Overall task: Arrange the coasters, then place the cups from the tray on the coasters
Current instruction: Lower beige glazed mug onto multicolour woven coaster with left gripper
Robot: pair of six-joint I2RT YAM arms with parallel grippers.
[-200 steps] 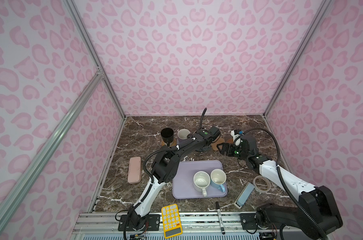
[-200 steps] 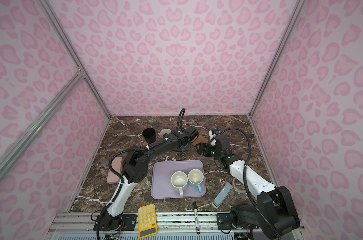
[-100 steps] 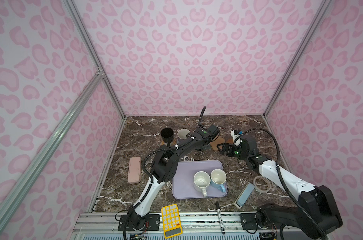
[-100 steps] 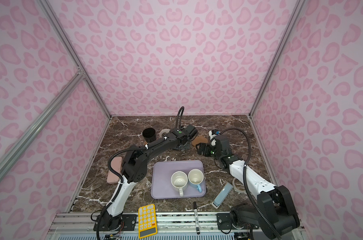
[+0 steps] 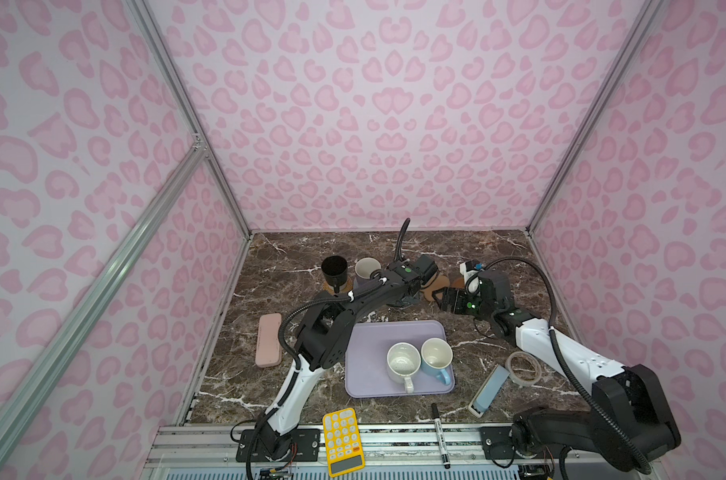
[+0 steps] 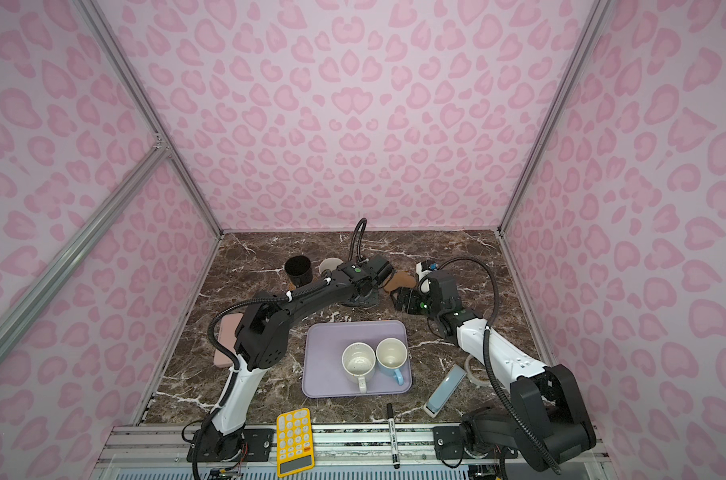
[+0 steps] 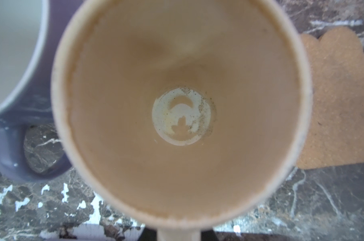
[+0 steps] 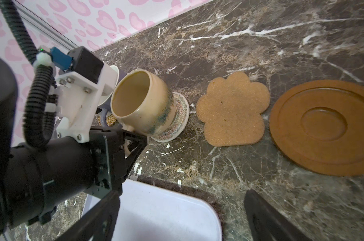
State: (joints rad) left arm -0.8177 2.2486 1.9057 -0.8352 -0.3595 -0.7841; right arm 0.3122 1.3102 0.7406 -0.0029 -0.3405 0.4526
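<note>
Under beige mug in pinched left fingers, half-hidden cream coaster; right fingers spread.

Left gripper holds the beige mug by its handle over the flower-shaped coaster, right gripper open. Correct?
No. The left gripper holds the beige mug by its handle over the cream woven coaster; the flower-shaped coaster lies bare beside it, as the right wrist view shows. The right gripper is open.

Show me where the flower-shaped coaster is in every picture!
In a top view: flower coaster at the back, right of the lavender mug.
In a top view: same place.
Left wrist: beside the beige mug.
Right wrist: between beige mug and wooden disc.
Shared landmark: lavender mug.
</note>
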